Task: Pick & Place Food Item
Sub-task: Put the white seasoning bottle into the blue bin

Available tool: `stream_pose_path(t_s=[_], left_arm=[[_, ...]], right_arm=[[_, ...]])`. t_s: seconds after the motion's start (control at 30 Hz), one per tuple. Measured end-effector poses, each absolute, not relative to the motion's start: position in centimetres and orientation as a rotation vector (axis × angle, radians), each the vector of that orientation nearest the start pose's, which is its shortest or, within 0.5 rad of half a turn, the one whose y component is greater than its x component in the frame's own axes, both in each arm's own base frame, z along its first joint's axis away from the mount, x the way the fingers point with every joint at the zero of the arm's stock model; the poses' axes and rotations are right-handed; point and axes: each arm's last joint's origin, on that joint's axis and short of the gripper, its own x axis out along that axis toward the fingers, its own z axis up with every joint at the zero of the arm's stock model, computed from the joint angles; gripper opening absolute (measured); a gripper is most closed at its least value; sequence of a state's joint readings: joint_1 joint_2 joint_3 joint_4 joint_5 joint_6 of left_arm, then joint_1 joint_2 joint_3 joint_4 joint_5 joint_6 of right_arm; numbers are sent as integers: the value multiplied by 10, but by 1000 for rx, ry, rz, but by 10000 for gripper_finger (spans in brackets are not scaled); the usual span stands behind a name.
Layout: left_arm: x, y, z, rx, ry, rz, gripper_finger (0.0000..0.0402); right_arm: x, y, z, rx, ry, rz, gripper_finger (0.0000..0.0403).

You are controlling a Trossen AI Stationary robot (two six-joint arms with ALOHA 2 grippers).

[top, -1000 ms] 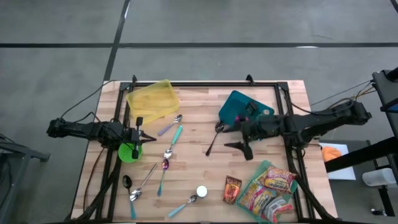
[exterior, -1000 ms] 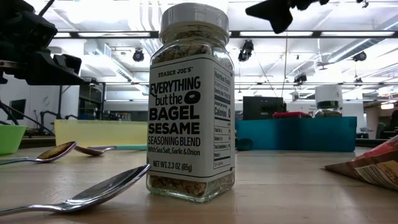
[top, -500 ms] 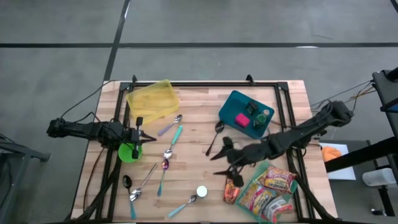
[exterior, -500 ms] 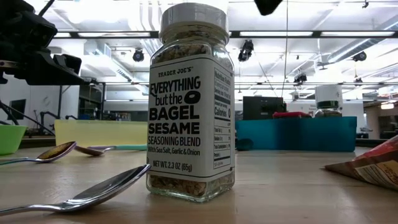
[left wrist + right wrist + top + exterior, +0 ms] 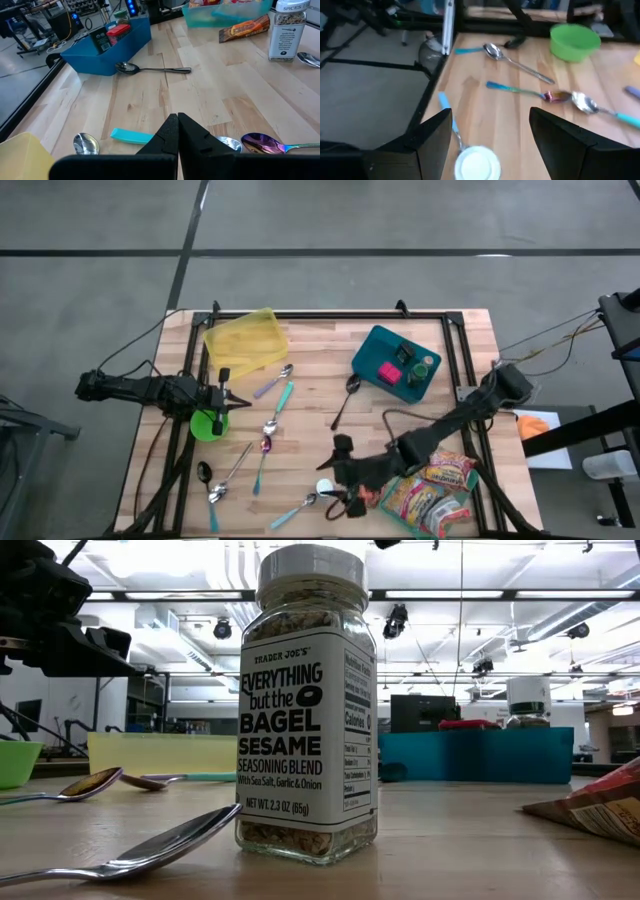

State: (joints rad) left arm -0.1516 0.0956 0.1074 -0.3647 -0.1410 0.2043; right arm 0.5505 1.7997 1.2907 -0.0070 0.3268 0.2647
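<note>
A glass seasoning jar (image 5: 310, 710) with a white lid (image 5: 324, 488) stands upright on its base near the table's front edge. My right gripper (image 5: 336, 477) hovers open above it, one finger on each side of the lid (image 5: 477, 162), touching nothing. At the table's left, my left gripper (image 5: 224, 395) stays shut, just behind the green bowl (image 5: 207, 424); its closed fingers (image 5: 177, 131) hold nothing.
Several spoons (image 5: 268, 427) lie scattered across the left and middle of the table. A tray of snack packets (image 5: 440, 485) sits at the near right. A blue bin (image 5: 395, 363) stands at the far right and a yellow tray (image 5: 245, 340) at the far left.
My right gripper has swung from beside the blue bin toward the table's near edge and leftward, sinking a little, until it is over the seasoning jar. Its fingers have stayed open. The jar has not moved.
</note>
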Motion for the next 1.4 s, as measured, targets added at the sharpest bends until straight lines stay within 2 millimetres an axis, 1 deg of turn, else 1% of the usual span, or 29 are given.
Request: stream_pose_path(t_s=[0.13,0.23,0.37,0.47,0.67,1.13,1.4], left_arm=[[92,-10,158,254,347,-46,0],[92,-10,158,254,347,-46,0],[92,-10,158,254,347,-46,0],[92,-10,158,254,347,-46,0],[92,-10,158,254,347,-46,0],[92,-10,158,254,347,-46,0],[92,-10,158,254,347,-46,0]], right_arm=[[345,221,231,33,535,27,263],[335,237,224,49,542,-2,263],[320,256,223,57,505,-43,263],[312,264,224,68,481,-69,263],[307,268,221,78,491,-57,263],[307,267,218,67,497,-53,263],[308,269,220,-31,496,25,263]])
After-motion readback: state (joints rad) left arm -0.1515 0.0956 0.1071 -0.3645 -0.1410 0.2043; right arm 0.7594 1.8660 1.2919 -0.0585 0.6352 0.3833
